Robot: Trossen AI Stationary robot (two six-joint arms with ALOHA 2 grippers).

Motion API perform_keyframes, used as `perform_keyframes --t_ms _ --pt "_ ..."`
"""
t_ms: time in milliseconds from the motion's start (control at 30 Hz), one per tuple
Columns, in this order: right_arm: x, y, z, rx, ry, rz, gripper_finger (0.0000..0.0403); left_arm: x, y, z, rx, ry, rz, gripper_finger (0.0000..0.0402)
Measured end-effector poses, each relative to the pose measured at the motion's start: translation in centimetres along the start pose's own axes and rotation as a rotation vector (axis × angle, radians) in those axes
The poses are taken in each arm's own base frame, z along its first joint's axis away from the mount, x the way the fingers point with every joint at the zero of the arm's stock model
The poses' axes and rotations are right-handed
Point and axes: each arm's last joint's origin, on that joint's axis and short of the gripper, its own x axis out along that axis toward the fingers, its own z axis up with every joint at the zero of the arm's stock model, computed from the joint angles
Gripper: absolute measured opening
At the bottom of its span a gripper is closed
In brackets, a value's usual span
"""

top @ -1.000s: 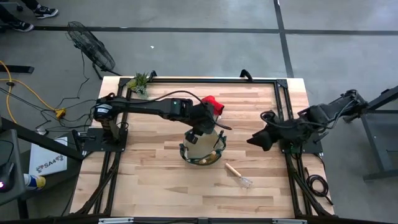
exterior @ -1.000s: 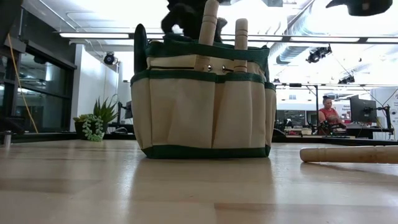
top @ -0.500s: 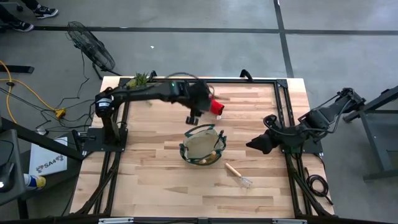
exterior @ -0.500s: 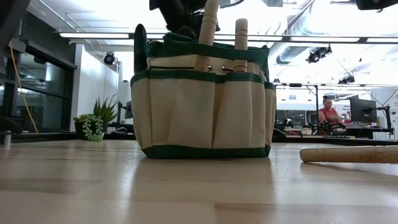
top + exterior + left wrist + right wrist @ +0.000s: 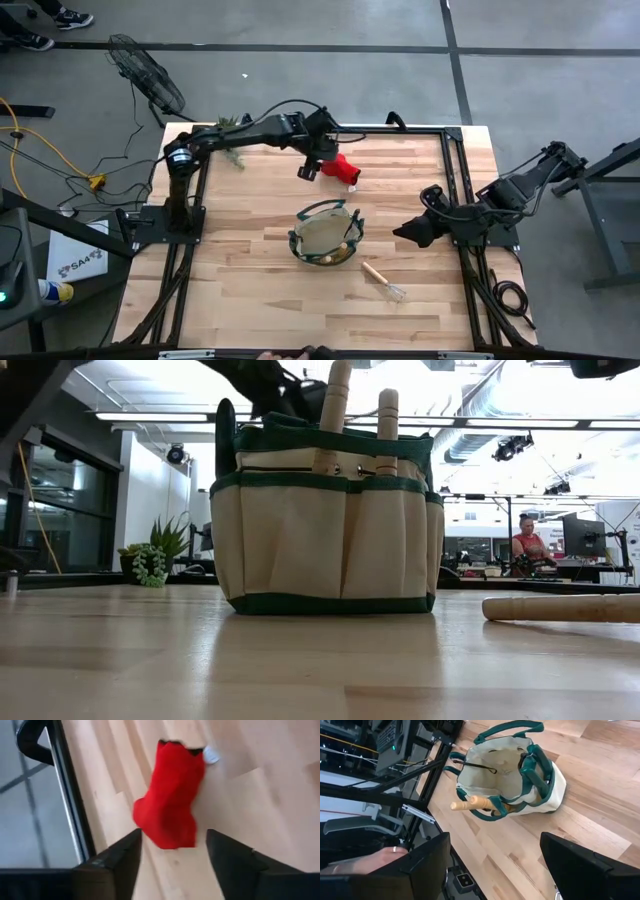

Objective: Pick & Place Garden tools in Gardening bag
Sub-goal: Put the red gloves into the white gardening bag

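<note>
- The bag (image 5: 326,236) is standing upright mid-worktop (image 5: 240,280), with two wooden handles (image 5: 336,400) sticking up from its pockets.
- The left tool (image 5: 311,166) is hovering beyond the bag near the worktop's far edge, its fingers (image 5: 117,857) spread apart and holding nothing.
- The red glove (image 5: 345,170) is lying on the worktop just beside that tool, outside the bag.
- The rake (image 5: 384,281) is lying right of the bag.
- The right tool (image 5: 408,231) is waiting right of the bag, gaping wide and empty.
</note>
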Motion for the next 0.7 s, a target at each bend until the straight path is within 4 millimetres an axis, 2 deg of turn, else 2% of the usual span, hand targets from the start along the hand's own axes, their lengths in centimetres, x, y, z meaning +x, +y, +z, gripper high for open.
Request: perform_keyframes --t_ms 133,233,367,700 --pt "0.0 0.0 0.0 0.011 0.000 0.001 0.0301 2.2 0.1 0.1 0.092 0.020 0.037 0.0275" --pt "0.0 0.0 0.0 0.022 0.000 0.002 0.0301 3.3 0.1 0.1 0.106 -0.010 0.023 0.0299" --pt "0.0 0.0 0.0 0.023 0.004 0.002 0.0301 5.6 -0.2 -0.3 0.103 0.011 -0.006 0.0299" --pt "0.0 0.0 0.0 0.026 0.004 0.002 0.0301 9.5 -0.3 -1.5 -0.015 0.026 -0.017 0.0285"
